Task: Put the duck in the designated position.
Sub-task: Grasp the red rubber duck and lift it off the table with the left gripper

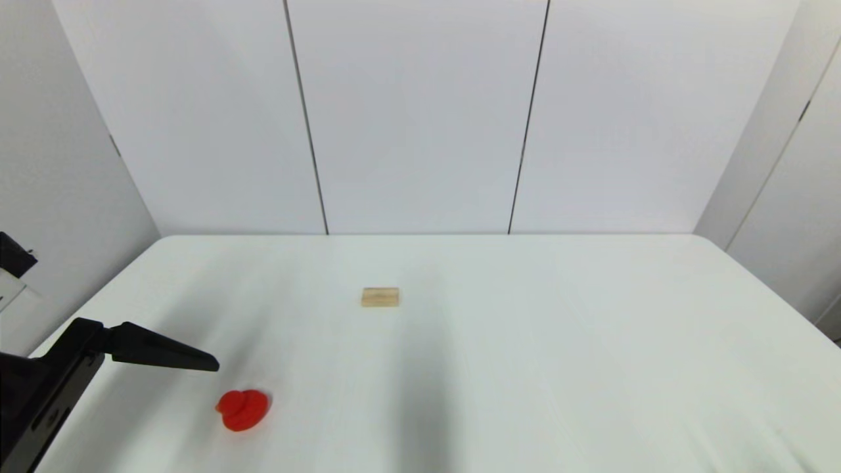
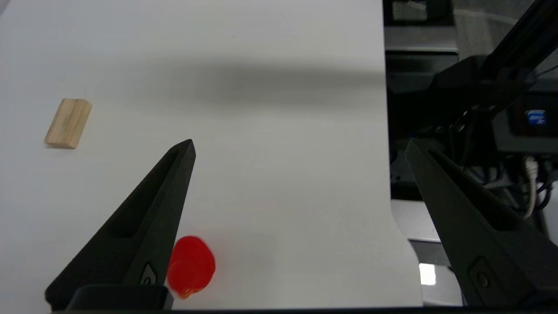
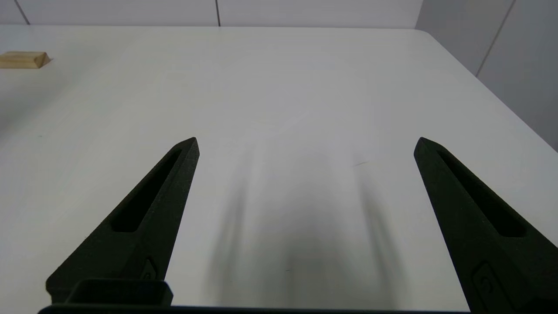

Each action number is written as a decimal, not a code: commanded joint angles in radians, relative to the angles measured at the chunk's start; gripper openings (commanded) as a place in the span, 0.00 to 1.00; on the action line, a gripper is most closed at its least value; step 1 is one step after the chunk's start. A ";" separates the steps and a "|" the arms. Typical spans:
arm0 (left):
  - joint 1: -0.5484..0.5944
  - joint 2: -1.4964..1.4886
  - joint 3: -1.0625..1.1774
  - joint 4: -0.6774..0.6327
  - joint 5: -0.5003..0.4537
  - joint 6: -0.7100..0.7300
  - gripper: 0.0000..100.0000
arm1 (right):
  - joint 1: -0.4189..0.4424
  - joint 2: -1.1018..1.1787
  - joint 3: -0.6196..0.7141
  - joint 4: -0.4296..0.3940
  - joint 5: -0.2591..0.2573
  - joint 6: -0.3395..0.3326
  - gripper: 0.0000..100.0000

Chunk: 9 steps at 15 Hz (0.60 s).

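The red duck sits on the white table at the near left. My left gripper hovers open above the table's near edge, holding nothing. One of its fingers points right, its tip just up and left of the duck. In the left wrist view the duck lies beside the base of one finger, low on the table. My right gripper stands open and empty over bare tabletop, out of the head view. The designated position has no mark that I can see.
A tan wooden block lies flat near the table's middle, well beyond the duck; it also shows as the block and the block. The table's near edge borders the robot's dark base. White wall panels stand behind the table.
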 commanded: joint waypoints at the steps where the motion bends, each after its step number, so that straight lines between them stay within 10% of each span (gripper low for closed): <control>1: 0.059 0.042 0.038 -0.022 0.005 0.040 1.00 | 0.000 0.001 0.000 0.000 0.001 0.000 1.00; 9: 0.084 0.191 0.038 -0.044 0.404 0.132 1.00 | 0.000 0.001 0.000 0.000 0.001 0.001 1.00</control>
